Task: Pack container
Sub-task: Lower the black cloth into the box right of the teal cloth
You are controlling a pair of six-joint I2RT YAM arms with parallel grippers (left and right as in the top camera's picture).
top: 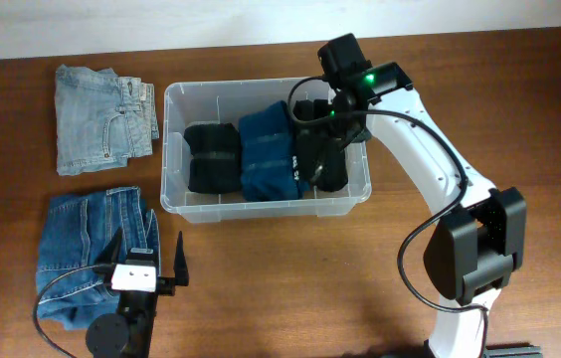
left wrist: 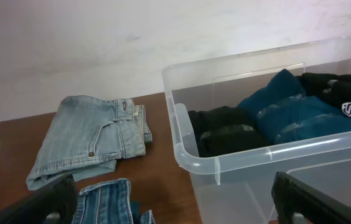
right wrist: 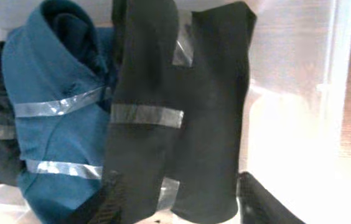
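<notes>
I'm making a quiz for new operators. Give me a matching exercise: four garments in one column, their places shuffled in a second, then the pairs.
1. pale jeans
2. dark blue jeans
3. teal bundle
4. black bundle with white print

A. middle of the container
B. table, far side, left of the container
C. container's right end, by the right gripper
D. table, by the left gripper

Pairs: 1-B, 2-D, 3-A, 4-C.

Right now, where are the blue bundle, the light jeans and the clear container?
blue bundle (top: 266, 154): overhead view, on its middle.
light jeans (top: 101, 117): overhead view, on the folded middle.
clear container (top: 169, 149): overhead view, on its left rim.
</notes>
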